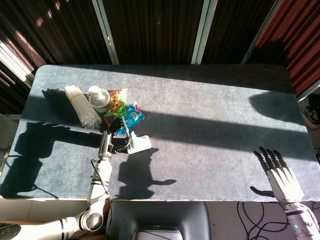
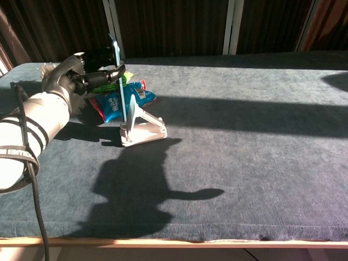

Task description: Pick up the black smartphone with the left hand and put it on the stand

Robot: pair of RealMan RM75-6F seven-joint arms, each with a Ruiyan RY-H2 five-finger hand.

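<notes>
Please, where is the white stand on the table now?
The white stand sits on the table's left side, just in front of the blue snack bag, beside the phone held by the left hand.

No text, brand or number can be read with certainty here. The blue snack packet shows white letters on its front in the chest view, but they are too small and blurred to spell out. In the head view the same packet has only white and red marks. The green snack packet beside it carries a colourful printed picture and some red print, also not legible. The white-capped bottle and the white phone stand show no visible label from where I stand.
</notes>
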